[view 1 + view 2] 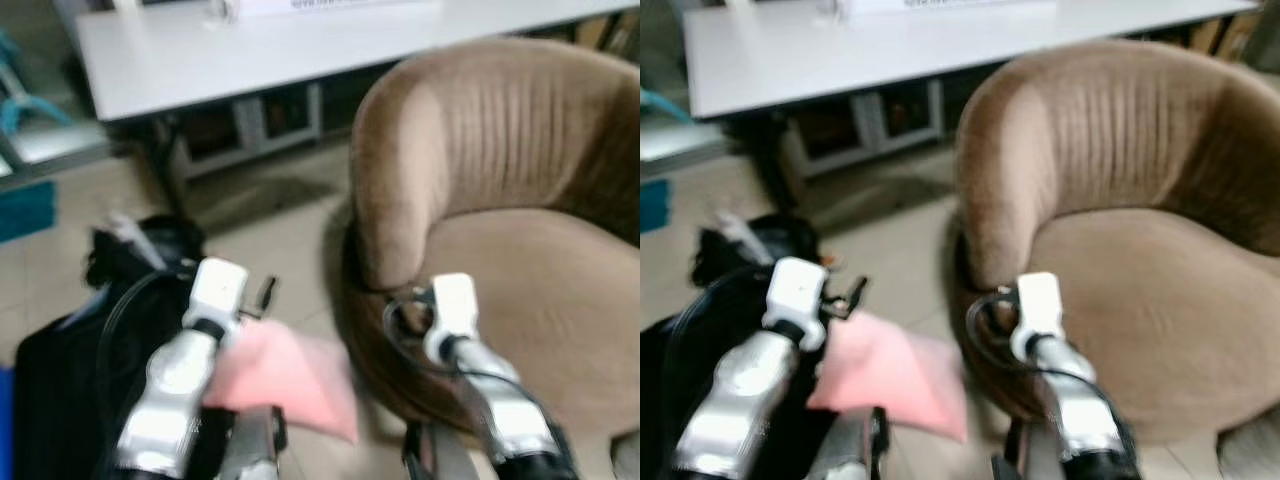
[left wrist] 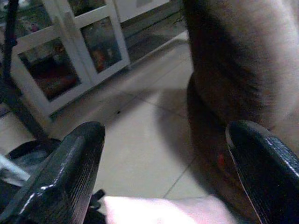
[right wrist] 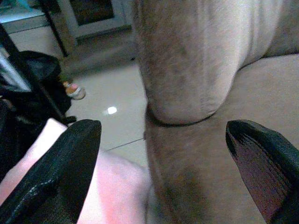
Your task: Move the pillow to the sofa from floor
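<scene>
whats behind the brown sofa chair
Behind the brown sofa chair stands a white table, with a low cabinet in the shade under it. The chair's tall back covers whatever lies directly behind it.

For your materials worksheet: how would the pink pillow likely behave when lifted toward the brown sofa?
The pink pillow looks soft and thin-edged, so it would probably sag and fold rather than stay stiff. It likely weighs little for its size. Its cloth surface seems unlikely to slip, and it shouldn't roll on the sofa.

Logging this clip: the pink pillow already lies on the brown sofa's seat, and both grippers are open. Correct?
Not quite. The pink pillow is low beside the brown sofa, not on its seat, as the left eye view shows. The left gripper and the right gripper are indeed open.
</scene>
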You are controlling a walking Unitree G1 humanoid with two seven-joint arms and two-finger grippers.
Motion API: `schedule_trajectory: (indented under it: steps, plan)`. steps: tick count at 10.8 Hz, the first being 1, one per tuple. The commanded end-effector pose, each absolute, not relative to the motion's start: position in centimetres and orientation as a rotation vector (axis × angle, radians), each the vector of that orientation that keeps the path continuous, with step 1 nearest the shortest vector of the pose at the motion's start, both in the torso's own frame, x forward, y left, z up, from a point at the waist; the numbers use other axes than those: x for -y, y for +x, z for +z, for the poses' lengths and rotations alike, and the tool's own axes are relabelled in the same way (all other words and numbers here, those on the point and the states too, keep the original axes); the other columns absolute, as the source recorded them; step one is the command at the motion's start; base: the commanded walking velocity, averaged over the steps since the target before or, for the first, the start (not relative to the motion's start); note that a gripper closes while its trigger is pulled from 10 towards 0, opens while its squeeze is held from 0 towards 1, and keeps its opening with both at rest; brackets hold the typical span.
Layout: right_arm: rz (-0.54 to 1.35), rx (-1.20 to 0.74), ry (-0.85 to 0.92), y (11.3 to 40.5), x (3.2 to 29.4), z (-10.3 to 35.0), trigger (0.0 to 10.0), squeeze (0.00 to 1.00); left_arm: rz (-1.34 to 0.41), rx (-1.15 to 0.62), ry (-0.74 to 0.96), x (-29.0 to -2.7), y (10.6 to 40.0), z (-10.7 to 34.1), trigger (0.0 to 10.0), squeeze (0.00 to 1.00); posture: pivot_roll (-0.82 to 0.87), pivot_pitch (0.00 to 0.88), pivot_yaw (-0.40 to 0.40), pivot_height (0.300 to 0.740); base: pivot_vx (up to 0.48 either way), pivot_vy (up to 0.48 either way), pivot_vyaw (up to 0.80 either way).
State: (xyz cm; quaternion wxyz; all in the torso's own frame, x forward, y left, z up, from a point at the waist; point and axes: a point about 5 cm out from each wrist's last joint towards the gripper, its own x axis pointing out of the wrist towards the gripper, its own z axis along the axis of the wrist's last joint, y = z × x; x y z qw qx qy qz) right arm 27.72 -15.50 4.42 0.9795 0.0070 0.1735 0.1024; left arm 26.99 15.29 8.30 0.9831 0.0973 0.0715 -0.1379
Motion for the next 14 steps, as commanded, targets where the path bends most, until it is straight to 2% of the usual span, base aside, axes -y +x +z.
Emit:
schedule_trajectory:
  steps: [1, 3, 8, 13, 14]
  plan:
    - [0.206, -0.34, 0.03, 27.84, 15.48, 4.72, 10.0, 0.0, -0.275, -0.143, 0.206, -15.43, 26.96, 8.4, 10.0, 0.0, 0.05, 0.0, 0.028, 0.595, 0.0, 0.0, 0.0]
    - [0.202, -0.341, 0.037, 27.81, 15.48, 4.72, 10.0, 0.0, -0.275, -0.145, 0.206, -15.42, 26.95, 8.37, 10.0, 0.0, 0.05, 0.0, 0.028, 0.595, 0.0, 0.0, 0.0]
    - [0.196, -0.339, 0.043, 27.89, 15.48, 4.77, 10.0, 0.0, -0.278, -0.147, 0.209, -15.45, 27.12, 8.4, 10.0, 0.0, 0.04, 0.0, 0.034, 0.529, 0.0, 0.0, 0.0]
    - [0.194, -0.338, 0.041, 27.96, 15.5, 4.81, 10.0, 0.0, -0.272, -0.147, 0.212, -15.49, 27.21, 8.44, 10.0, 0.0, 0.04, 0.0, 0.035, 0.529, 0.0, 0.0, 0.0]
    - [0.194, -0.338, 0.043, 27.95, 15.47, 4.8, 10.0, 0.0, -0.221, -0.173, 0.231, -16.06, 27.37, 8.13, 10.0, 0.0, 0.04, 0.0, 0.038, 0.529, 0.0, 0.0, 0.0]
